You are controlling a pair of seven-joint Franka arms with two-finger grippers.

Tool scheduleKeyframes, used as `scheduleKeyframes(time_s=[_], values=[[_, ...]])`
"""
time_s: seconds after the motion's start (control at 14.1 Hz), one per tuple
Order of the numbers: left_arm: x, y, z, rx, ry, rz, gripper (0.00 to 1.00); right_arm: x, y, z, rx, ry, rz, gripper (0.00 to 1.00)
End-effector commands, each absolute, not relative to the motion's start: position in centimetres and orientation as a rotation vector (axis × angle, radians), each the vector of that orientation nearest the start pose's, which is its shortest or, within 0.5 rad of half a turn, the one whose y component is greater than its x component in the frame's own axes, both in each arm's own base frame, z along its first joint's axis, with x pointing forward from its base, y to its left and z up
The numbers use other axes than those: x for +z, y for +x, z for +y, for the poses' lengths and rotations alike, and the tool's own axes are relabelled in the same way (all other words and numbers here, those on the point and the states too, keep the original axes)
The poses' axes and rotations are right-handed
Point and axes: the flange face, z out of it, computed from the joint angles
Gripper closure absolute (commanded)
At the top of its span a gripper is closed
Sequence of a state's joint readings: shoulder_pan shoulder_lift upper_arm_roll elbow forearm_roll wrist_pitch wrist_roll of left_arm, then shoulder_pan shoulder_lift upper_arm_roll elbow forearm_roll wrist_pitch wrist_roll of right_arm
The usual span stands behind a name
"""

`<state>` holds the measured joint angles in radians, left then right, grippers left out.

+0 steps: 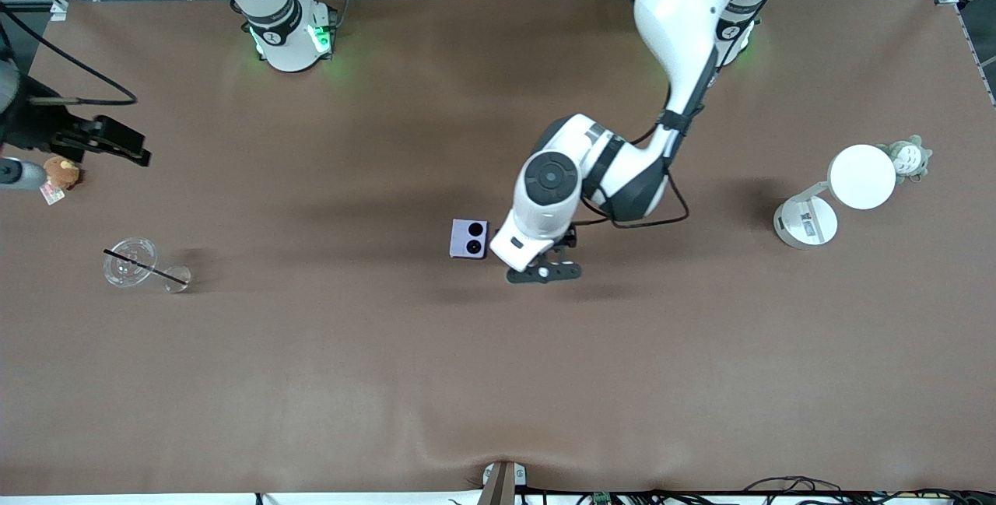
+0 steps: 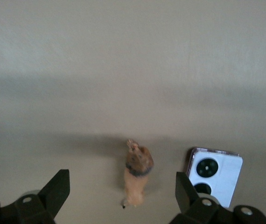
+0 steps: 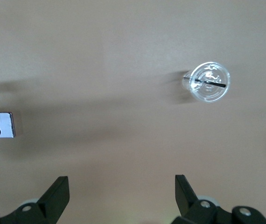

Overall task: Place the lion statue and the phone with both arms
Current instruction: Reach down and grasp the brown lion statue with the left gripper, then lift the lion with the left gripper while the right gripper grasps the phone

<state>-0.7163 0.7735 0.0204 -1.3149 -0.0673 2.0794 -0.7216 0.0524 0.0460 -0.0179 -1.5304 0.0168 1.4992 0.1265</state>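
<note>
Near the middle of the brown desk (image 1: 498, 380) lie one small squarish pale lavender-white phone (image 1: 469, 238) with two black circles and, just beside it, one tiny orange-brown lion figurine (image 2: 136, 171), which sits between the spread fingers of the released left end effector (image 2: 122, 193) above it. At the right arm's end the right end effector (image 3: 122, 193) moves aloft, also released, over bare desk near one clear plastic cup with a black straw (image 1: 138, 264) and one round brown plush toy (image 1: 61, 172). One white round-headed lamp (image 1: 836, 194) and one grey-white plush toy (image 1: 909, 156) stand on the left arm's side of the desk, close together.

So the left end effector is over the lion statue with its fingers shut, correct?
Not quite: the left end effector is over the lion statue, but its fingers are open, one on each side of the statue. The left wrist view shows this.
</note>
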Motion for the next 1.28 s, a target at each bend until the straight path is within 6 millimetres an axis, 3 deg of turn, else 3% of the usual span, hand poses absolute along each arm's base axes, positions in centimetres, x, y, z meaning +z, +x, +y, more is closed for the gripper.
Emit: scheduleKeyframes(time_s=[0.0,0.14,0.28,0.5,0.71,0.85,1.07,1.21], values=[[23.7,55.3,-49.4,0.095,-3.131,-0.031,0.00,60.4,56.6,4.7,0.137,-3.126,0.189,0.00],[22.0,55.1,-49.3,0.090,-3.107,0.063,0.00,59.6,56.9,6.1,0.149,-3.130,0.177,0.00],[21.1,53.9,-49.4,0.088,-3.074,0.113,0.09,59.2,57.5,7.1,0.131,-3.131,0.161,0.00],[20.2,53.9,-49.6,0.070,-3.081,0.121,0.50,58.0,58.2,9.4,0.124,-3.131,0.205,0.00],[20.9,54.1,-49.7,0.061,-3.090,0.140,0.76,56.5,58.7,12.6,0.114,-3.133,0.221,0.00],[20.8,54.1,-49.6,0.065,-3.089,0.160,1.00,55.3,59.0,14.3,0.122,-3.137,0.183,0.00],[22.5,55.1,-48.9,0.052,-3.104,0.197,1.00,53.0,59.5,16.7,0.146,-3.147,0.127,0.00],[24.9,57.3,-46.2,0.063,-3.112,0.172,1.00,51.5,59.6,18.7,0.151,-3.150,0.080,0.00]])
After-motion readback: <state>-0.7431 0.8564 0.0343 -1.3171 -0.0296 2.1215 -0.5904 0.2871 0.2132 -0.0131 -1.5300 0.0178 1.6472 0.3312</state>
